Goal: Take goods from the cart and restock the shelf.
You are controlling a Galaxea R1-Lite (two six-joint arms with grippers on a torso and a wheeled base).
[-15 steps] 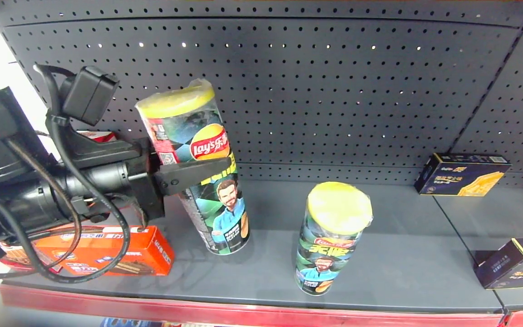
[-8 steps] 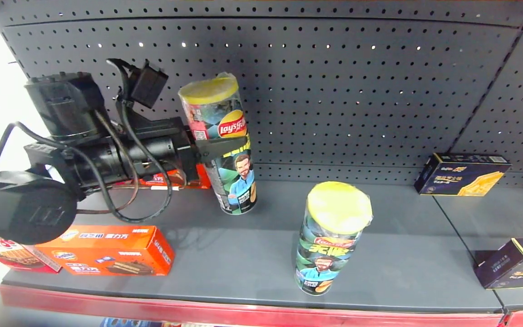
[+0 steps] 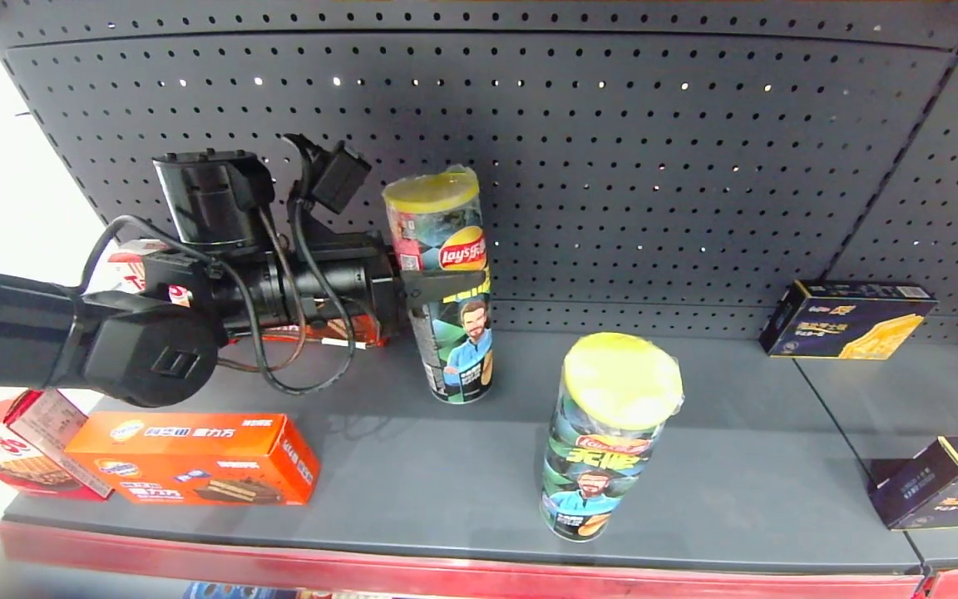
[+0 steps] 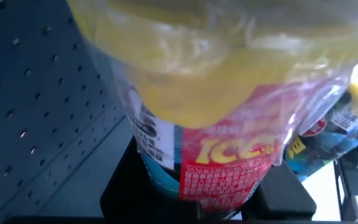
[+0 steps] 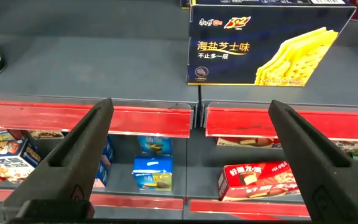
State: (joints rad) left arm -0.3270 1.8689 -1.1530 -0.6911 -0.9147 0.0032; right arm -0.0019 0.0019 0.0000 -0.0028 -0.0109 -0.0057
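Left jaws clamped on chip can (image 3: 461,341) | upright by pegboard (image 3: 612,166) | right jaws wide apart, empty

I see soft light on the dark grey metal shelf (image 3: 737,482). White glare burns out the head view's left edge, pinpricks pierce the perforated grey back panel (image 3: 654,166), and the held, plastic-wrapped yellow-lidded chip can (image 3: 462,349) gleams.

Matte-black left arm (image 3: 296,279), looped with loose black cables (image 3: 306,384), carries a boxy camera (image 3: 340,177); right gripper (image 5: 190,104) has dark, tapered wedge fingers (image 5: 73,162).
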